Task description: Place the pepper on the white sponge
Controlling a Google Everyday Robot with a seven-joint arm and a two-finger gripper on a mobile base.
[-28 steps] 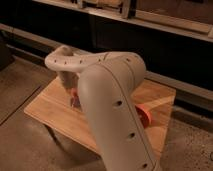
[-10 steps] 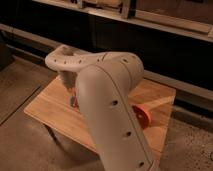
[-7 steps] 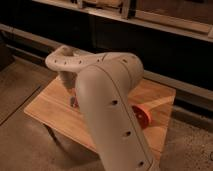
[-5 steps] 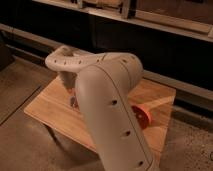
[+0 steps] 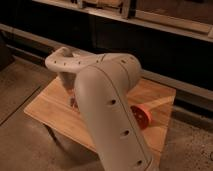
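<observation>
1. Arm (image 5: pixel 107 115): my largest item, a pale jointed limb that crosses the wooden table from its near edge and hides most of the middle of it.

2. Wooden table (image 5: pixel 47 107): the landmark for every entry below. Bare wood shows at its left end and its far right corner.

3. Red bowl (image 5: pixel 142 116): round, resting on the table's right half, partly behind the arm. Not a task item.

4. Gripper (image 5: pixel 75 101): low over the table's left half, below the wrist housing. I can make out a dark reddish patch there, but I cannot tell how far apart the fingers stand or whether they hold anything.

5. Pepper: not identifiable. It may be the reddish patch at the gripper, or it may lie hidden behind the arm; I cannot say which. I judge it light, smooth-skinned, slightly yielding and liable to roll or pivot, so I would pinch it across the thicker middle, not the tapering tip.

6. White sponge: not visible on the table; presumably hidden behind the arm. I expect it to be soft and easily shoved.
</observation>
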